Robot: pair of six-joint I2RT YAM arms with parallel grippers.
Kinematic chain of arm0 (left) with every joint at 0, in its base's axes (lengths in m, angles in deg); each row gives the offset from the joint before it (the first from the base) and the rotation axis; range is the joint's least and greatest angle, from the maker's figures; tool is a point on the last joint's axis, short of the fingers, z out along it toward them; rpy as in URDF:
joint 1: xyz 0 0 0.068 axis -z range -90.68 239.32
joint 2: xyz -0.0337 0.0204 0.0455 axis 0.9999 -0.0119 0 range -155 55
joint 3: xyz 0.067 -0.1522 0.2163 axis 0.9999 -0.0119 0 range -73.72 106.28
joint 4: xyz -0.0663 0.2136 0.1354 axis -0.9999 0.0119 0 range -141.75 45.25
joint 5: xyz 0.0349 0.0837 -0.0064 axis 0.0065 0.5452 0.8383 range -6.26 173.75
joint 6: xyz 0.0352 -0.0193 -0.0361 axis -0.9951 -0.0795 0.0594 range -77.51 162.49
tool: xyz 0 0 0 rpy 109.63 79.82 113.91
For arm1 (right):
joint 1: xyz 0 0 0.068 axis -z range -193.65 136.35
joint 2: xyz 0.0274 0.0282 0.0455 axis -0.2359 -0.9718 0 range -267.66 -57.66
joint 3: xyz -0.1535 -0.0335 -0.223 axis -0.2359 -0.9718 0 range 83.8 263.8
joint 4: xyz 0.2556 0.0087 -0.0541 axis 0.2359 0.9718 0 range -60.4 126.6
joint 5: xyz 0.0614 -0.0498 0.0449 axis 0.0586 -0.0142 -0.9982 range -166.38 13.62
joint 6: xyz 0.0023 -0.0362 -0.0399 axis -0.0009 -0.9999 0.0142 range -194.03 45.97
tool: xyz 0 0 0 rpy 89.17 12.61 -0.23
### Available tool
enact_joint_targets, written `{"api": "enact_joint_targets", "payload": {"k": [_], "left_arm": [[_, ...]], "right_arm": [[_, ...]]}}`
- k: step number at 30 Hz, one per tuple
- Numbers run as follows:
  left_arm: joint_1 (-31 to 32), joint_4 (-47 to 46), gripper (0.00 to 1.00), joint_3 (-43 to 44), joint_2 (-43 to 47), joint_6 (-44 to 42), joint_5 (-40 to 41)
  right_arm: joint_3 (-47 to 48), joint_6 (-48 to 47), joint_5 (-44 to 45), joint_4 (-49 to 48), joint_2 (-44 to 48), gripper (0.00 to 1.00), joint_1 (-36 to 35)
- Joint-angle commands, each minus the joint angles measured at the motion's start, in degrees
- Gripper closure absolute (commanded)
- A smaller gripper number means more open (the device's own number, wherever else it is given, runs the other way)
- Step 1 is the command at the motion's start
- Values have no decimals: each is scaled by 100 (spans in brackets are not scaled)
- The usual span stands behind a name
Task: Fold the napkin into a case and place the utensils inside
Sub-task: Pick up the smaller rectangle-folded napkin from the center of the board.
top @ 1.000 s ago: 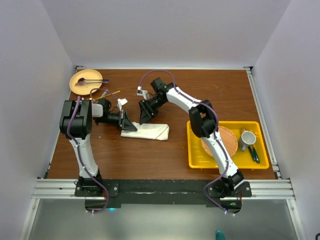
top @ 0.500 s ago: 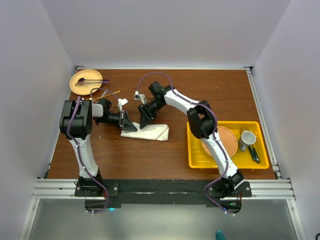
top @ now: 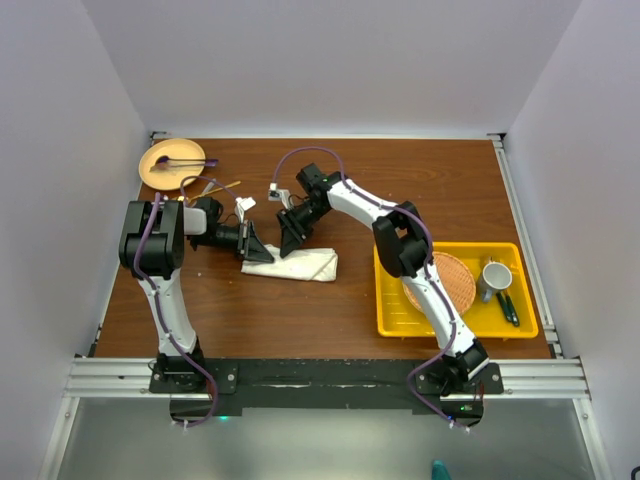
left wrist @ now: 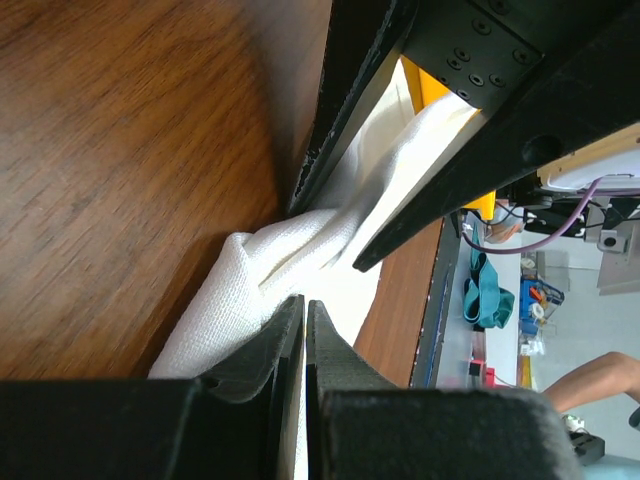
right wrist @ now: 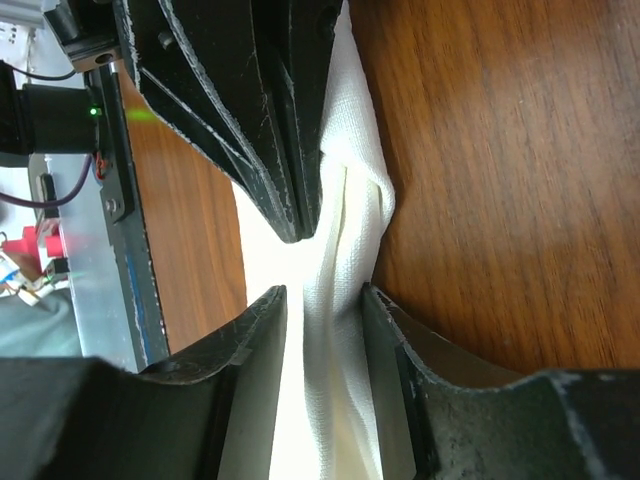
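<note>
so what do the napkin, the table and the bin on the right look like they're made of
Napkin: soft woven cloth, cream-white and matte; the weave shows and it bunches into folds. Table: wood or wood-look laminate, brown with visible grain and a slight sheen. Bin: probably moulded plastic, given its bright uniform yellow colour and smooth walls.

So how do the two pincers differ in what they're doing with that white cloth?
The left pincer is pinched shut on the napkin at its left end; the right pincer stands open, its fingers straddling a bunched ridge of cloth. The left reaches in from the left side, the right from behind. Both meet at the same end.
</note>
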Motion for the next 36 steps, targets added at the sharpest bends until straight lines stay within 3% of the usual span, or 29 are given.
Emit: {"api": "enact_joint_targets", "payload": {"k": [1, 3, 7, 8, 13, 17, 26, 36], "left_arm": [[53, -453, 90, -173, -168, -332, 1129], [62, -470, 90, -182, -168, -324, 1138], [62, -497, 91, -200, -150, -306, 1129], [62, -523, 91, -209, -150, -297, 1129], [45, -585, 89, -279, -45, -358, 1033], [44, -576, 78, -279, 271, -464, 778], [1, -462, 65, -147, 719, -517, 312], [-605, 327, 59, 20, 1528, -1035, 74]], "right_arm": [[-297, -175, 1101, 91, -436, 64, -201], [-262, -184, 1137, 82, -479, 69, -218], [-148, -202, 1172, 100, -462, 89, -210], [-156, -193, 1180, 65, -427, 100, -210], [-332, -237, 1523, -242, -86, 100, -227], [-587, -316, 1778, -585, 240, 100, -253], [-1079, -535, 2331, -1166, 785, 100, -324], [-1659, -887, 2770, -1658, 1480, 100, -324]]}}
